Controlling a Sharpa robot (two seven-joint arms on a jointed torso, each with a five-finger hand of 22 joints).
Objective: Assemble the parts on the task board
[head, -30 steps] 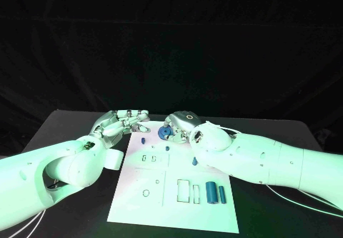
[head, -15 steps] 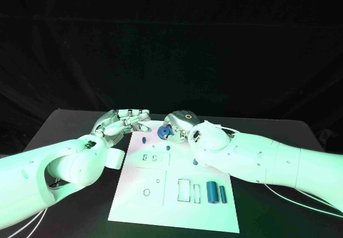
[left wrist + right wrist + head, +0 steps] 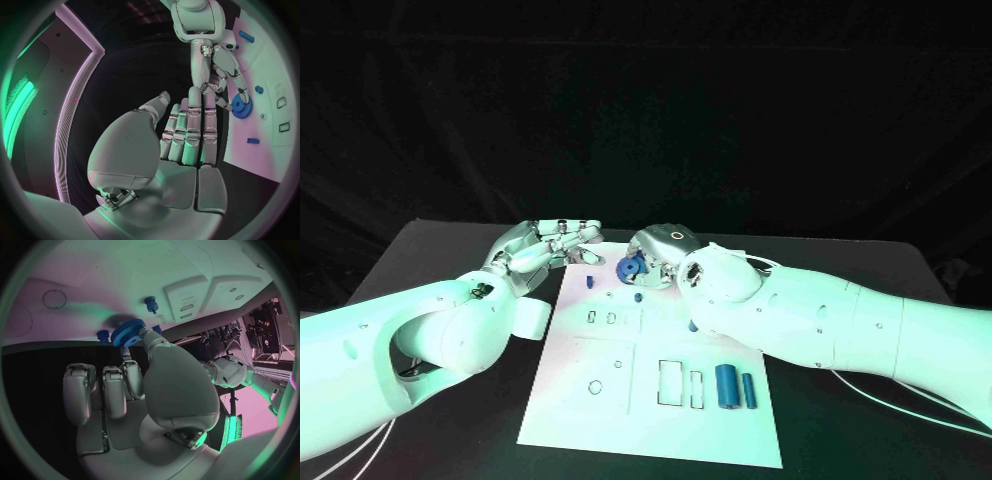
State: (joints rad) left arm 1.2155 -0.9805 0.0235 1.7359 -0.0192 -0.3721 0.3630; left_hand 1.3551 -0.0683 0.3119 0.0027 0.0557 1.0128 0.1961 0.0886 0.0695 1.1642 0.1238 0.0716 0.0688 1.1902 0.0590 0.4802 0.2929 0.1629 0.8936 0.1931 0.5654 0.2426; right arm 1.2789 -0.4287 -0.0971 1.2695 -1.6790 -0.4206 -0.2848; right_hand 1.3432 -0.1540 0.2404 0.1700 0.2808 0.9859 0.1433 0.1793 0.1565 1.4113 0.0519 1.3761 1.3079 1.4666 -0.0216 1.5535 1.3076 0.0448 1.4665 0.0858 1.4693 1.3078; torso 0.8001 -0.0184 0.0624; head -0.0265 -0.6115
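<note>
A: Head view: why is the left robot hand [image 3: 545, 246] flat-fingered and empty at the task board's [image 3: 589, 410] far left corner?

B: Probably waiting clear. The right robot hand [image 3: 656, 262] pinches the blue gear [image 3: 633, 267] over the far edge, apparently for seating.
</note>
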